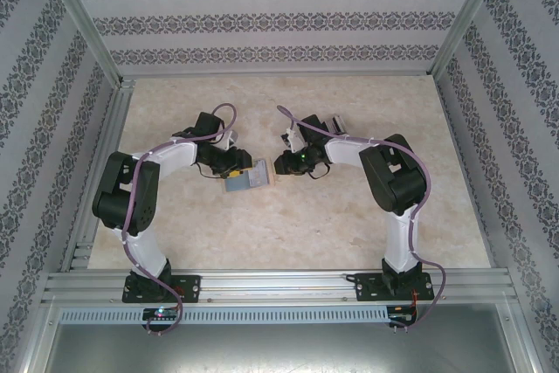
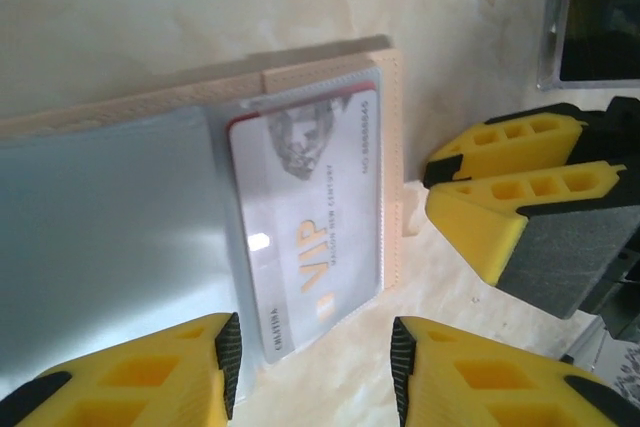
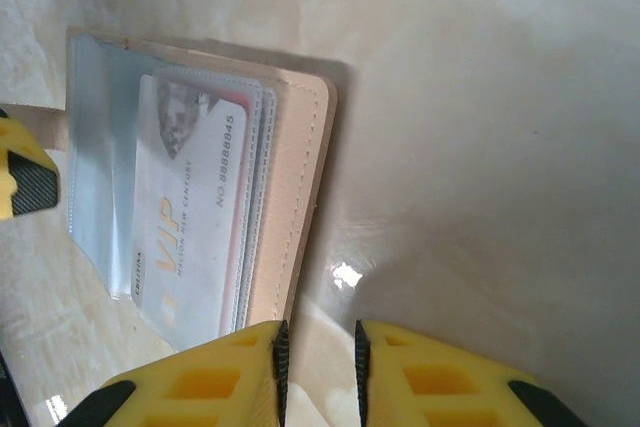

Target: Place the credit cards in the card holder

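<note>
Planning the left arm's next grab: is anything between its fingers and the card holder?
Nothing visible. The left gripper is open at the card holder's sleeve edge; the right gripper sits off to one side.

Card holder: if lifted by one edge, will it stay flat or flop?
Probably flops: the card holder has a thin stitched cover, and its clear sleeves look filmy, glossy, likely slippery. The VIP card would stiffen one pocket.
</note>
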